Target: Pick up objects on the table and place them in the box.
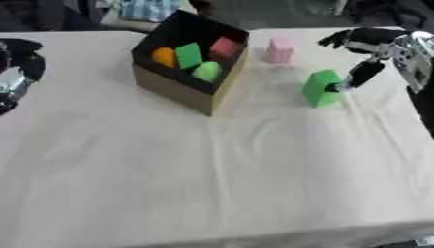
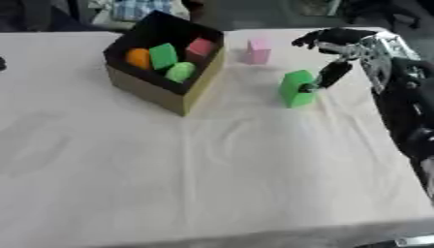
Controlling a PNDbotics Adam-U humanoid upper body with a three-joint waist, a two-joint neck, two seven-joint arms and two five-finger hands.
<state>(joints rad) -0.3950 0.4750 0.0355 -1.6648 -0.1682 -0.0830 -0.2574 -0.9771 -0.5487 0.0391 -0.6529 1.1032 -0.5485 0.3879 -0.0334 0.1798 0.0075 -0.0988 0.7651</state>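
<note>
A brown box (image 1: 182, 89) with a black inside stands at the back of the table, left of centre. In it lie an orange piece (image 1: 164, 56), a green block (image 1: 188, 54), a pale green piece (image 1: 206, 71) and a red block (image 1: 224, 48). To the box's right a green block (image 1: 321, 88) stands on the cloth. My right hand (image 1: 373, 46) hovers at that block's right side, fingers spread and its thumb (image 1: 360, 75) touching the block. A pink block (image 1: 280, 50) stands behind, beside the box. My left hand (image 1: 19, 72) hovers at the left edge.
A white wrinkled cloth (image 1: 212, 164) covers the table, with broad bare room in front of the box. The table's front edge runs along the bottom. Dark shapes and a checked cloth lie beyond the far edge.
</note>
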